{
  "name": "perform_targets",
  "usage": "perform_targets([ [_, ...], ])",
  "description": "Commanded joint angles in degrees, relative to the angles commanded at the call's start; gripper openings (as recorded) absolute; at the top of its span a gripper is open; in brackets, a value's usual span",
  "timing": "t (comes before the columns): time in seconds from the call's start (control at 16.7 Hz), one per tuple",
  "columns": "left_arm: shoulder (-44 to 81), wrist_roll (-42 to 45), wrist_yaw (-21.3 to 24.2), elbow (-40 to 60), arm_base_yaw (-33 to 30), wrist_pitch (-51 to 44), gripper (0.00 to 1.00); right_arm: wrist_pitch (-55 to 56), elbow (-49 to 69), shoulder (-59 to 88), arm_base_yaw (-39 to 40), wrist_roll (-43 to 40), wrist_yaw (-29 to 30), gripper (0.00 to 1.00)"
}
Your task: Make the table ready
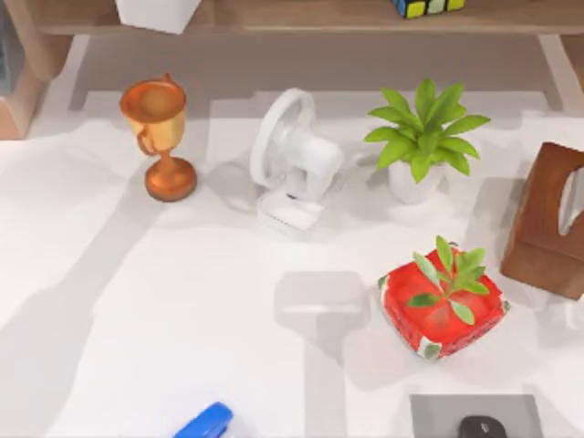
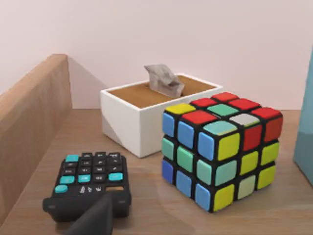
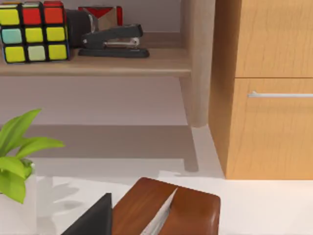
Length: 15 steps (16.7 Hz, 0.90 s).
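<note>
The white table [image 1: 182, 301] carries a bronze trophy [image 1: 160, 137], a white fan [image 1: 292, 164], a leafy plant in a white pot [image 1: 420, 137] and a red pot with a small plant [image 1: 443, 306]. A dark part of my left gripper [image 2: 95, 218] hangs just over the wooden shelf, close to a black calculator [image 2: 90, 178] and beside a colourful puzzle cube [image 2: 220, 152]. A dark part of my right gripper [image 3: 93, 220] sits next to the brown tissue box [image 3: 166, 208], which stands at the table's right edge [image 1: 552, 219].
The wooden shelf board [image 1: 301, 16] runs along the back with a white tissue box [image 2: 146, 110], the cube [image 1: 427, 5] and a black stapler [image 3: 112, 41]. A wooden cabinet with a drawer [image 3: 269, 88] stands at the right. A blue object [image 1: 205, 422] and a black mouse [image 1: 482, 426] on a grey mat lie at the front edge.
</note>
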Motion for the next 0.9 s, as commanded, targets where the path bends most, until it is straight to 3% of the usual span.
perform_targets([
  [0.42, 26.8, 0.0, -7.2, 29.6, -7.6, -1.7, 1.0, 0.0, 0.0, 0.0, 0.0, 0.0, 0.0, 1.0],
  [0.9, 30.9, -0.1, -8.3, 34.0, -8.5, -2.0, 1.0, 0.0, 0.0, 0.0, 0.0, 0.0, 0.0, 1.0],
])
